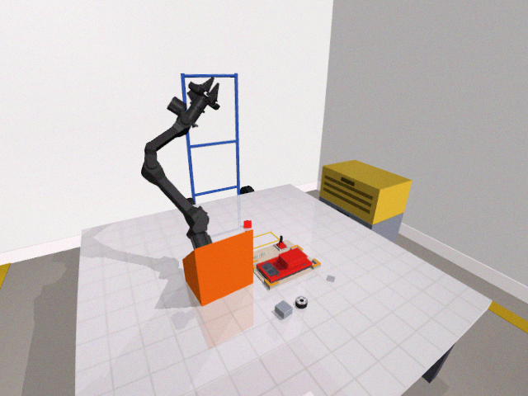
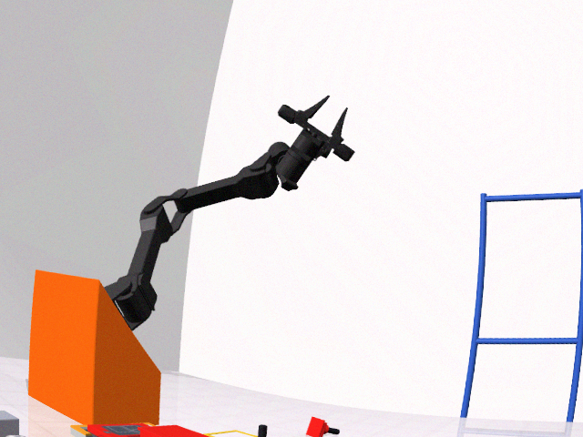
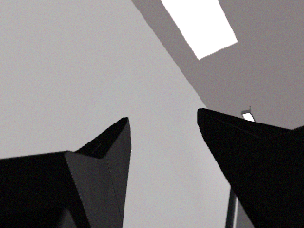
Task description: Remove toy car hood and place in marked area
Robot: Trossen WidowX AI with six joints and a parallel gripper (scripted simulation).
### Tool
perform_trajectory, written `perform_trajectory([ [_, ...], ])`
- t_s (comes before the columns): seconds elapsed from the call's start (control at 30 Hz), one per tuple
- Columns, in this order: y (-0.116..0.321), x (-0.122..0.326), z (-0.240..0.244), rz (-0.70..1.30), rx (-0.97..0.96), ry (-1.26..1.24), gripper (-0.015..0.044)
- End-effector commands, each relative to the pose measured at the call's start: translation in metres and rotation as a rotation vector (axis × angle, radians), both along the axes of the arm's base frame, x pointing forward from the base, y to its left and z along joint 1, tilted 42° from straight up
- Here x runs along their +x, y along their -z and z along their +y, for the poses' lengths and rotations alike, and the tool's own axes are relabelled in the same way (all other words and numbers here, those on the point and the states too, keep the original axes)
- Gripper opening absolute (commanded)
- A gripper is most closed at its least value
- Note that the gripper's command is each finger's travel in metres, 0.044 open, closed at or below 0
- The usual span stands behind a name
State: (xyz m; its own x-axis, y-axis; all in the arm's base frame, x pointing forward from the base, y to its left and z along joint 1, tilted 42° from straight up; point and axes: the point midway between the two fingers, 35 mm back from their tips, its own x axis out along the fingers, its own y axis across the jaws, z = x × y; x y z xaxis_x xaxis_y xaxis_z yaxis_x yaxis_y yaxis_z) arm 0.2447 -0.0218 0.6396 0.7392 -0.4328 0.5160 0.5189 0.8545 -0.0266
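The red toy car (image 1: 294, 258) (image 2: 171, 431) sits on a tan board with orange corner brackets. Its left part shows a dark grey panel. A small red piece with an upright black knob (image 1: 280, 244) is beside it at the board's back edge. A red block (image 1: 247, 223) (image 2: 315, 427) with a black peg lies beyond the marked area; I cannot tell which red part is the hood. The marked area's yellow outline (image 1: 271, 232) (image 2: 235, 431) is behind the car, partly hidden. My gripper (image 1: 215, 81) (image 2: 337, 102) (image 3: 163, 119) is open and empty, high above the table, pointing upward.
An orange wedge-shaped block (image 1: 225, 269) (image 2: 63, 348) stands by the arm's base, left of the car. A grey block (image 1: 283, 309), a black-and-silver wheel (image 1: 301, 302) and a small grey piece (image 1: 331, 278) lie in front of the car. A blue rack (image 1: 237, 110) (image 2: 479, 282) stands behind.
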Motion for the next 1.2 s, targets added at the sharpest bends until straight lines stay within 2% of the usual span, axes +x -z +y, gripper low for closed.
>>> perform_trajectory([
  [0.0,0.001,0.002,0.001,0.006,-0.004,-0.001,0.0246],
  [0.23,0.054,0.087,0.025,0.246,-0.154,-0.050,0.0430],
  [0.27,0.063,0.098,0.028,0.280,-0.171,-0.059,0.0440],
  [0.5,0.144,0.173,0.038,0.552,-0.280,-0.137,0.0440],
  [0.7,0.228,0.221,0.036,0.796,-0.328,-0.220,0.0440],
  [0.9,0.318,0.247,0.025,1.042,-0.329,-0.306,0.0440],
  [1.17,0.442,0.255,0.013,1.368,-0.243,-0.486,0.0440],
])
